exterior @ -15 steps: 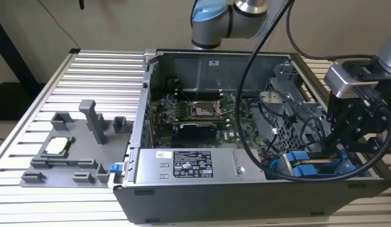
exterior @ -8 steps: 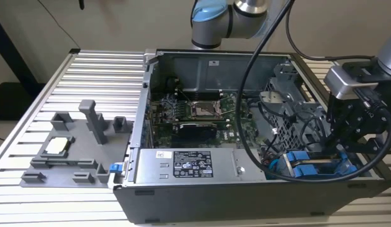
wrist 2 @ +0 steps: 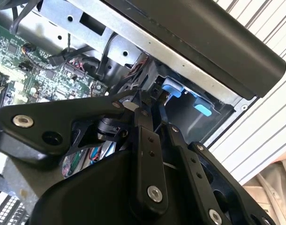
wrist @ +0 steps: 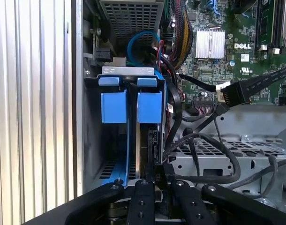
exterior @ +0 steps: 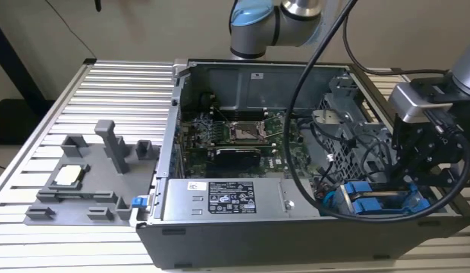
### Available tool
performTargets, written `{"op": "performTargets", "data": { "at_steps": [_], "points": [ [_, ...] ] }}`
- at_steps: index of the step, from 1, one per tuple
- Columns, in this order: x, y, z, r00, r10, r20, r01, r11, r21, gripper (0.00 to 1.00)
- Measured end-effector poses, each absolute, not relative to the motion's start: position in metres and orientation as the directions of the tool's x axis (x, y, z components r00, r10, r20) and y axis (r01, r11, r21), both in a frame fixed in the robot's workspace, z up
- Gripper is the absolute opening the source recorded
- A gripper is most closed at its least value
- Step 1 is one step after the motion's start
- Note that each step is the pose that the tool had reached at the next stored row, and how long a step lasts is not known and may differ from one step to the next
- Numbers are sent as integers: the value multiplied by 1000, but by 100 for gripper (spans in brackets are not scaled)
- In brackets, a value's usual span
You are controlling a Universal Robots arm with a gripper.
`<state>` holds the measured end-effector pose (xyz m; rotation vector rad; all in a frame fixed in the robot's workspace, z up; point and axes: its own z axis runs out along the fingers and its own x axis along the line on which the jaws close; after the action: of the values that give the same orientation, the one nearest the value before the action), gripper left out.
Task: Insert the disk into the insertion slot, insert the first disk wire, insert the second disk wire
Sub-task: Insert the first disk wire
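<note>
Exterior view: the gripper [exterior: 411, 190] hangs at the insertion slot [exterior: 345, 196]; second wrist view: its tips nearly meet; first wrist view: the disk [wrist: 149, 107] sits slotted, gripper pinching what looks like a dark plug [wrist: 158, 169], so wiring looks unfinished

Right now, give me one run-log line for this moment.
disk: seated in insertion slot | tool: close to the disk's end, over the drive cage | black cable connector: held in the gripper
</note>
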<state>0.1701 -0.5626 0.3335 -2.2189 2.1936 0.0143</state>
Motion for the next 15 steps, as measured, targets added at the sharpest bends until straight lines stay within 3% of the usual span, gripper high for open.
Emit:
{"op": "performTargets", "data": {
  "at_steps": [6, 7, 15],
  "points": [
    [170, -563, 331, 12, -1000, -24, -1000, -12, -5, 21],
    [170, -563, 335, 11, -1000, -24, -1000, -11, -3, 27],
    [170, -563, 371, 11, -1000, -23, -1000, -11, -2, 27]
  ]
}}
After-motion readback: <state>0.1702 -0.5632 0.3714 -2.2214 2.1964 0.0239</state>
